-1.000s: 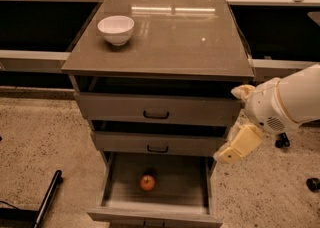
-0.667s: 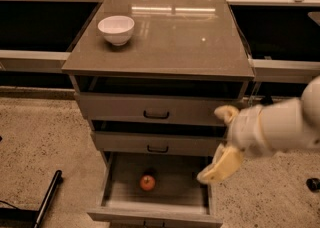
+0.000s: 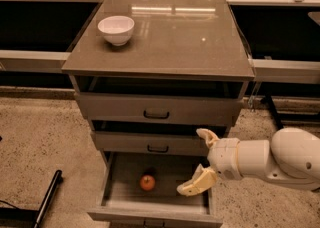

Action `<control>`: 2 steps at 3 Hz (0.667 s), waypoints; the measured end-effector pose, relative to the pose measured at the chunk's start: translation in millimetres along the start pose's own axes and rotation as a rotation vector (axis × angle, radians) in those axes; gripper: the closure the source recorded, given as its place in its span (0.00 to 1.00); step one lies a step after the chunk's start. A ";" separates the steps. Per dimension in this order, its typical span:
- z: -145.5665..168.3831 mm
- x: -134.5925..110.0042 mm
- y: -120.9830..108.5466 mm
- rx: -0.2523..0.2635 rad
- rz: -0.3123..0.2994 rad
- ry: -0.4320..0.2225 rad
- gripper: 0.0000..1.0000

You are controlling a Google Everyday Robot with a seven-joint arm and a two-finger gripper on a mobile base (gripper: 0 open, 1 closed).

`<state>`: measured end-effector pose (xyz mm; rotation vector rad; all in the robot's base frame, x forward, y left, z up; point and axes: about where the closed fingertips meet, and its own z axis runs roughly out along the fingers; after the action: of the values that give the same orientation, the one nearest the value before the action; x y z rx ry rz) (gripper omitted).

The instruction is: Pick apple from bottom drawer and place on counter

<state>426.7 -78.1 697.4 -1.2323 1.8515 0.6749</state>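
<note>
The apple (image 3: 147, 182), small and red-orange, lies on the grey floor of the open bottom drawer (image 3: 125, 209), left of its middle. My gripper (image 3: 200, 159) is open, its two cream fingers spread wide, one by the middle drawer's right end and one over the bottom drawer's right side. It is empty and sits to the right of the apple, apart from it. The counter (image 3: 175, 42) is the glossy grey-brown cabinet top above, reflecting lights.
A white bowl (image 3: 116, 29) stands at the counter's left. Two upper drawers with dark handles (image 3: 156, 115) sit slightly pulled out. A black bar (image 3: 47, 197) lies on the speckled floor at left. My white arm (image 3: 280, 159) reaches in from the right.
My gripper has moved down and left, from beside the upper drawers to over the right side of the open bottom drawer. The apple and bowl have not moved.
</note>
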 end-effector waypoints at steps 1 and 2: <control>3.4 -12.5 11.4 -0.034 -0.072 0.046 0.00; 49.6 6.9 24.4 -0.055 -0.135 -0.027 0.00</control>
<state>418.7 -33.6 664.8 -1.3641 1.7206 0.6682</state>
